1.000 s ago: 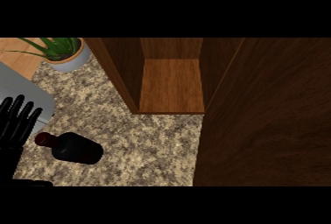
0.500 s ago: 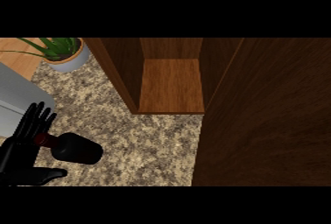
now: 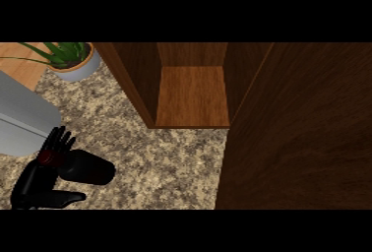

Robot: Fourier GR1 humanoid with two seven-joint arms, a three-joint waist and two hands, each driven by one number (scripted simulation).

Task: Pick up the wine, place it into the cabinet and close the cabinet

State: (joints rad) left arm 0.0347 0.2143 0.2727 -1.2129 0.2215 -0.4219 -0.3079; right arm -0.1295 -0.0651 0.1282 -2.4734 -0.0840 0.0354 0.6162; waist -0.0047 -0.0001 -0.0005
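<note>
The speckled stone worktop (image 3: 167, 152) carries a dark wine bottle (image 3: 87, 167) standing upright near the left edge. A potted plant (image 3: 73, 61) stands at its far left corner, beside the open wooden cabinet (image 3: 193, 98).

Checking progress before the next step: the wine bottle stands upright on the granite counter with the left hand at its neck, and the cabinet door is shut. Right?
Not quite. The head view shows the cabinet open, its door swung out and the shelf bare. The rest holds: the wine bottle stands upright on the counter, and the left hand is at its neck.
</note>
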